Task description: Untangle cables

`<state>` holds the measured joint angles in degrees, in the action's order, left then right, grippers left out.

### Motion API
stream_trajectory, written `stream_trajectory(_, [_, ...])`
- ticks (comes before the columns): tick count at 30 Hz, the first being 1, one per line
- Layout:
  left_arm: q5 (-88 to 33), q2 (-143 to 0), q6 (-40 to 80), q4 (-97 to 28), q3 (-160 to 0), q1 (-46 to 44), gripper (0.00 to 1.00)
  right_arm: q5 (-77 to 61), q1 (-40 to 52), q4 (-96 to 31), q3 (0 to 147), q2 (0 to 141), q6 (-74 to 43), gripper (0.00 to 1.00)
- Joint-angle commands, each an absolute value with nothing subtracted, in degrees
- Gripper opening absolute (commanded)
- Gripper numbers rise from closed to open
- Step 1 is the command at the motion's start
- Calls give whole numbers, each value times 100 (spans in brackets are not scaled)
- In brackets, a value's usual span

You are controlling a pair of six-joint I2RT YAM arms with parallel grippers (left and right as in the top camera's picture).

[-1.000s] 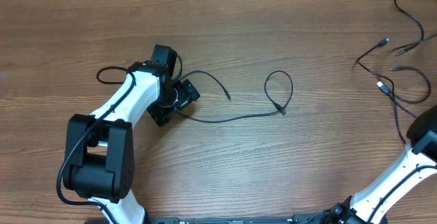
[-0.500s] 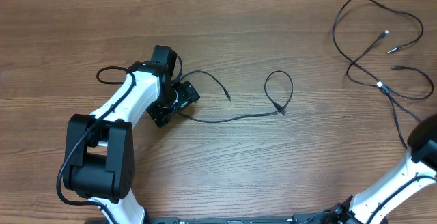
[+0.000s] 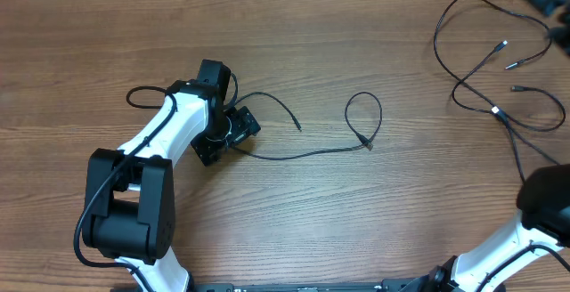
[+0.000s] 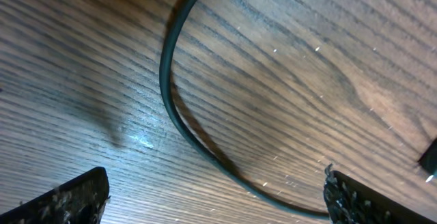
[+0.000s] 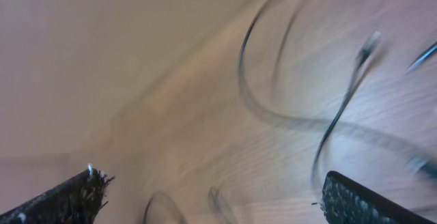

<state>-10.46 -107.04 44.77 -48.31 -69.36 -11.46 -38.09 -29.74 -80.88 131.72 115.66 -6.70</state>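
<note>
My left gripper (image 4: 213, 183) was wide open over one cable (image 3: 303, 157). My right gripper (image 5: 213, 179) was wide open too, near tangled cables (image 3: 495, 110) at two o'clock.

Black cables (image 3: 495, 111), some silver-tipped, on a brown wood-grained table (image 3: 294, 230).

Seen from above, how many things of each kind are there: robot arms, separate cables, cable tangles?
Robot arms (left arm, right arm): 2
Separate cable in the middle: 1
Cable tangle at the right: 1
Total: 4
</note>
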Motion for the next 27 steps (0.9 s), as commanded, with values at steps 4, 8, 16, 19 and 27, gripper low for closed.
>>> stream_trajectory(4, [-834, -10746, 4066, -4842, -6956, -1127, 100, -3315, -1846, -8833, 13166, 11520, -504, 100])
stream_trajectory(8, [-836, -10746, 4066, -4799, -6956, -1127, 99, -2508, -991, -9124, 12698, 11520, -510, 100])
stream_trajectory(16, [-836, -10746, 4069, -4777, -6956, -1127, 100, -2530, -353, -8678, 11190, 11520, -1494, 100])
stream_trajectory(19, [-836, -10746, 4069, -4779, -6956, -1127, 100, -2526, -152, -8562, 10947, 11520, -1750, 100])
stream_trajectory(27, [-836, -10746, 4069, -4777, -6956, -1127, 100, -1863, 617, -8442, 10903, 11520, -2897, 100])
